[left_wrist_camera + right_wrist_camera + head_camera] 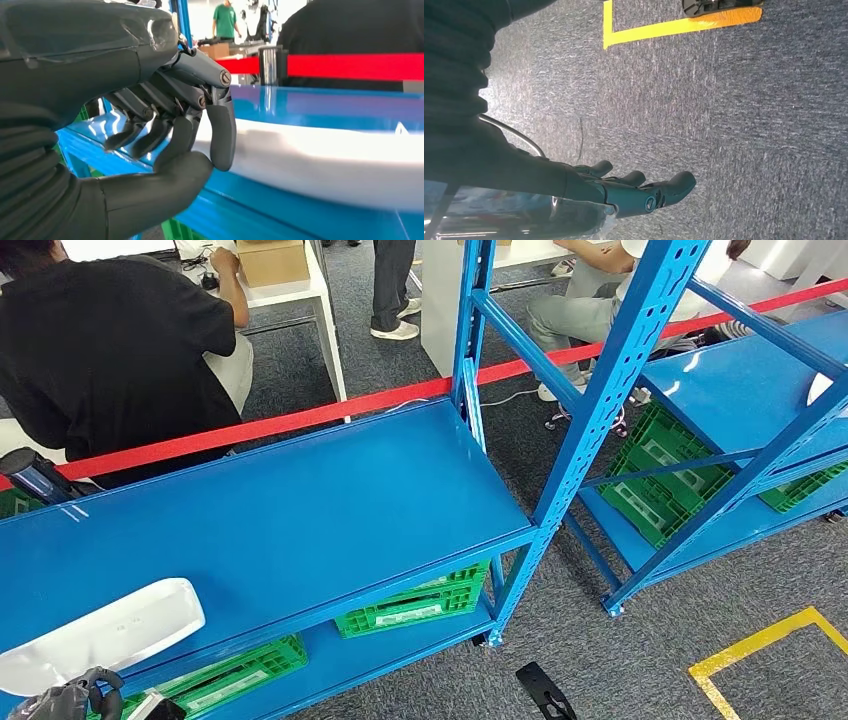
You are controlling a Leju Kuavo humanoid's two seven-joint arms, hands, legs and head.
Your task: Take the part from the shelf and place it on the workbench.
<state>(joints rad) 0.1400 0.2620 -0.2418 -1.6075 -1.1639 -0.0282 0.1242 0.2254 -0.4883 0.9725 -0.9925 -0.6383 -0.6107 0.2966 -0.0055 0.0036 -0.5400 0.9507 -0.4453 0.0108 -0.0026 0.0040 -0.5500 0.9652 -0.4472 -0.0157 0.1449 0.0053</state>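
Close up, the left robot hand (170, 135) curls its dark fingers (222, 132) over the end of a long white part (320, 160), thumb beneath it. The part lies on the glossy blue shelf (325, 107). Behind the shelf runs a red barrier tape (355, 66) from a metal post (270, 65), with a person in black (350, 27) beyond it.

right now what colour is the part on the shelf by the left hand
White, glossy; the part shows best in the head view, lying on the blue shelf.
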